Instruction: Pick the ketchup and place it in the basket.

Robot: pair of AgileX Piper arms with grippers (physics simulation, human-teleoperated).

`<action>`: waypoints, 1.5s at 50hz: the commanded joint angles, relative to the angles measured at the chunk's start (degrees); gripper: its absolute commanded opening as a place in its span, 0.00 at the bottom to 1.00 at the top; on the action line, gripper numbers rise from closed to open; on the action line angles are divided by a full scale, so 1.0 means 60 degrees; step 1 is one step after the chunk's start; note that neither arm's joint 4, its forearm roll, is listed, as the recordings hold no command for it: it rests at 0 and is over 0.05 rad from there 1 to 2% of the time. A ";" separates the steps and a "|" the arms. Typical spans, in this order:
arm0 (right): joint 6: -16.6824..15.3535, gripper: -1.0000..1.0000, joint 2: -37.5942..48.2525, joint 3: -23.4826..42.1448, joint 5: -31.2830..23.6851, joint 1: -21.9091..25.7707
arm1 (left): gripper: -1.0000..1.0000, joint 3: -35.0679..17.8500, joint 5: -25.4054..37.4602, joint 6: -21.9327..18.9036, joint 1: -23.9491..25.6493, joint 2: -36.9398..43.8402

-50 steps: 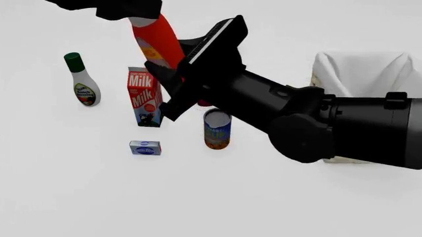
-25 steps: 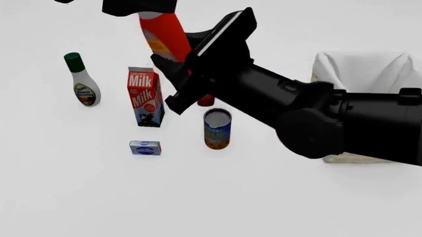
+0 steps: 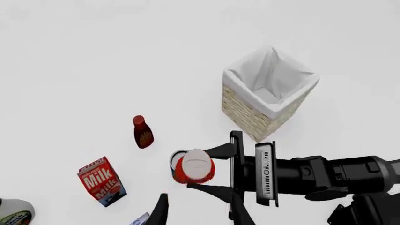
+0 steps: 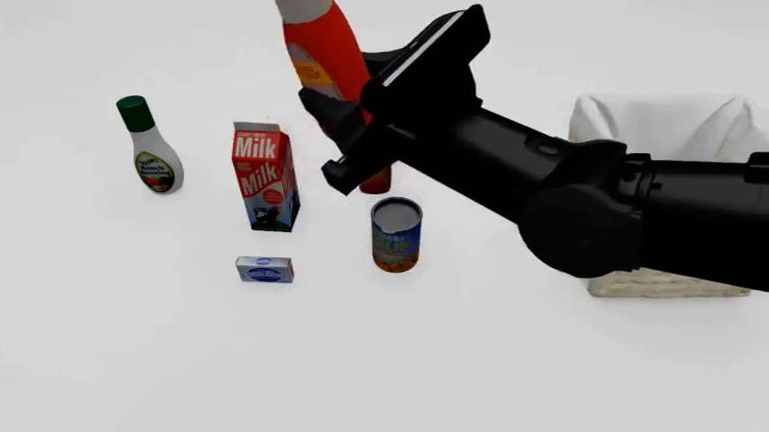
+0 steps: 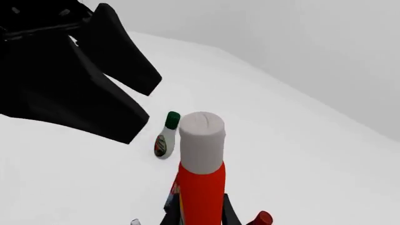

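While I sweep the front view left to right: white dressing bottle (image 4: 149, 148) with a green cap stands far left, upright. Next is the milk carton (image 4: 265, 176), upright, with a small blue-and-white box (image 4: 265, 269) lying on the table nearer to me. Just right of the carton, the ketchup (image 4: 327, 56) is up off the table, cap uppermost, leaning a bit left at the top, its cap cut by the frame's upper edge. My right gripper (image 4: 348, 126) has it: fingers pinched on the lower body of the bottle, one on each side. Left wrist view confirms it from above, whitish cap facing the camera, a finger on either flank. A dark red-brown bottle (image 4: 376, 183) sits mostly hidden behind the gripper; only its red bottom end shows in the front view, while the left wrist view shows it whole and upright. A printed can (image 4: 397, 235) stands on the table below the right arm, apart from everything. The basket (image 4: 673, 135) is far right, white lining over the rim, half covered by the right arm's black links; it is well apart from the ketchup.

Left gripper (image 5: 119, 103): I see its dark fingers at the bottom of the left wrist view and in the right wrist view, above the ketchup cap, spread apart and holding nothing.
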State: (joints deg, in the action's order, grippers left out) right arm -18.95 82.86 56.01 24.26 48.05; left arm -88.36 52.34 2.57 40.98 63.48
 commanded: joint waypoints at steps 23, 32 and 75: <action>0.0399 0.00 -0.0602 -0.0030 -0.0324 -0.1353 | 1.00 0.1807 -0.1647 0.0311 -0.1272 -0.2059; 0.0457 0.00 -0.0875 -0.0214 -0.0383 -0.1869 | 1.00 0.3238 -0.3337 0.0583 -0.2334 -0.3547; 0.1327 0.00 -0.1908 -0.0426 -0.0834 -0.5052 | 1.00 1.2924 -1.1032 -0.0757 -0.6447 -0.8360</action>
State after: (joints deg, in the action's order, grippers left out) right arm -12.99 71.92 52.23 19.77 22.71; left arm -23.90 -4.54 3.40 3.18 16.29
